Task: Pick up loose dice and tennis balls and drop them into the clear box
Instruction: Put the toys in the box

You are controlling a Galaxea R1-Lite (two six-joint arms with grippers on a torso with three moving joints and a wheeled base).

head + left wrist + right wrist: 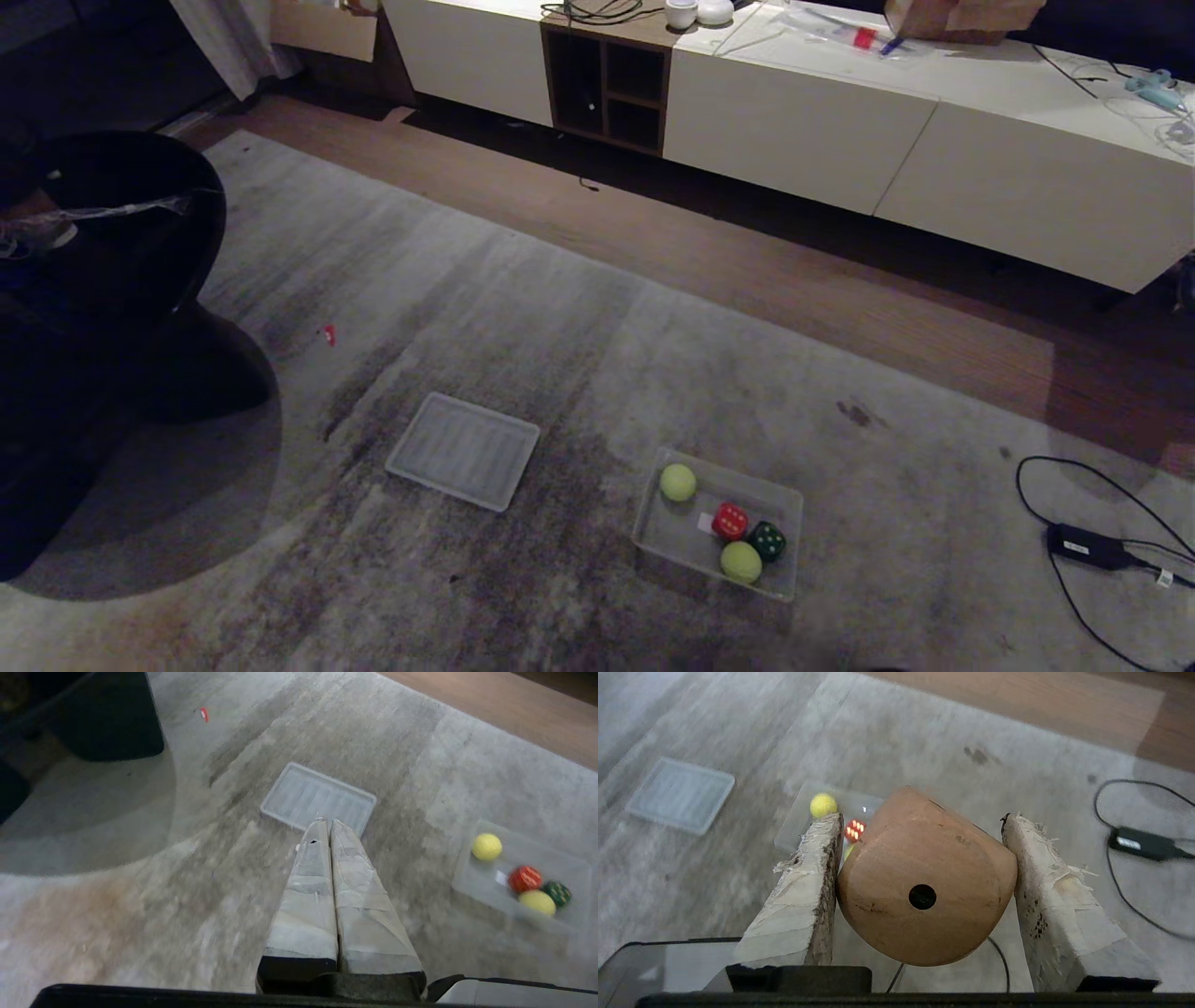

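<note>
Tan die held over the rug, the clear box partly filled

The right gripper point(920, 849) pinches the tan die point(924, 891) between its fingers; the left gripper point(327, 826) has its jaws pressed together. On the grey rug point(579, 355), the clear box point(653, 546) holds two tennis balls point(678, 483), the red die point(730, 521) and the dark green die point(768, 540); its ribbed lid point(464, 450) lies nearby.

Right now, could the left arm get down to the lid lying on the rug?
Probably yes. The left gripper hangs shut and empty above the rug, and the lid lies flat ahead of it with nothing on or around it. The clear box sits well off to one side. It would have to open first.
</note>
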